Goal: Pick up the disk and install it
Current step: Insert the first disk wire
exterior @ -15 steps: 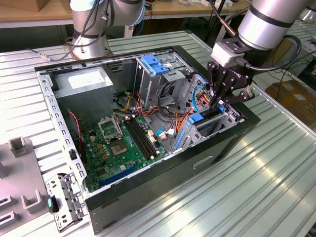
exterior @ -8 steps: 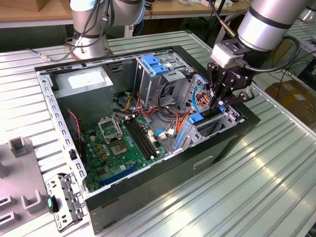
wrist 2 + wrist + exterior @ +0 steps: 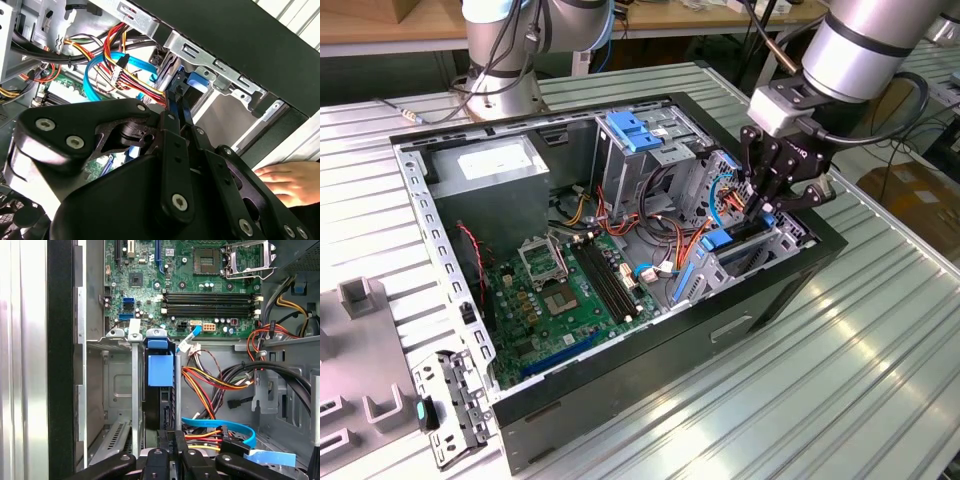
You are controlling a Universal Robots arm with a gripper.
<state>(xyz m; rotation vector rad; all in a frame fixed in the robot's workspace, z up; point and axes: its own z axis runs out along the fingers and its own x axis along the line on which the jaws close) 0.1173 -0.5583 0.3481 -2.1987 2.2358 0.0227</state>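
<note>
The disk (image 3: 160,371) stands on edge in the metal drive cage (image 3: 112,390) of the open computer case (image 3: 650,400), its blue plastic rail facing the first wrist view and its dark body below. In the exterior view its blue rail (image 3: 718,240) shows in the cage at the case's right end. My gripper (image 3: 763,212) reaches down into that cage right over the disk. The black fingers (image 3: 166,440) lie close together with no gap showing, and the gripper (image 3: 175,97) looks shut, its tips at the disk's end. Whether they touch it I cannot tell.
Red, orange and yellow cables (image 3: 210,385) and a blue flat cable (image 3: 220,426) crowd beside the cage. The green motherboard (image 3: 570,290), a grey box with a white sticker (image 3: 495,165) and a light-blue bracket (image 3: 635,130) fill the case. A person's hand (image 3: 287,182) rests outside it. A second arm's base (image 3: 500,70) stands behind.
</note>
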